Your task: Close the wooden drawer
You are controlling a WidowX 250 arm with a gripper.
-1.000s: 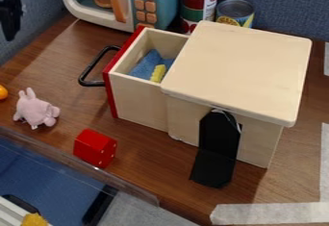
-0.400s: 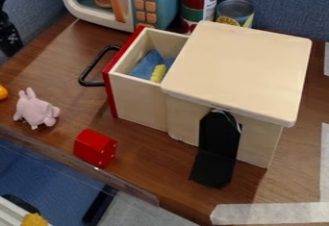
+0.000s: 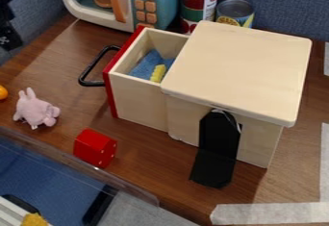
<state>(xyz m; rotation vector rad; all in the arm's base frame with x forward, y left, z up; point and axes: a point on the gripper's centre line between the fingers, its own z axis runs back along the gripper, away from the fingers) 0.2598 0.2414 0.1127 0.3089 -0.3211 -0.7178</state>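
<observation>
The black gripper [image 3: 7,36] is at the far left edge, cut off by it, left of the drawer and apart from it. The wooden drawer [image 3: 138,98] stands pulled out to the left of its wooden box [image 3: 241,71]. It has a red front and a black handle [image 3: 90,71] facing left. A blue cloth [image 3: 146,64] and a yellow piece [image 3: 158,73] lie in the drawer.
A toy microwave [image 3: 153,4] and two cans [image 3: 199,1] stand behind the box. A pink plush toy [image 3: 35,109] and a red block [image 3: 95,148] lie left of the box, near the front edge. A black bracket [image 3: 218,148] stands against the box's front.
At the left edge the arm has moved down, then shifted slightly further to the left. The drawer and the other objects have kept their places.
</observation>
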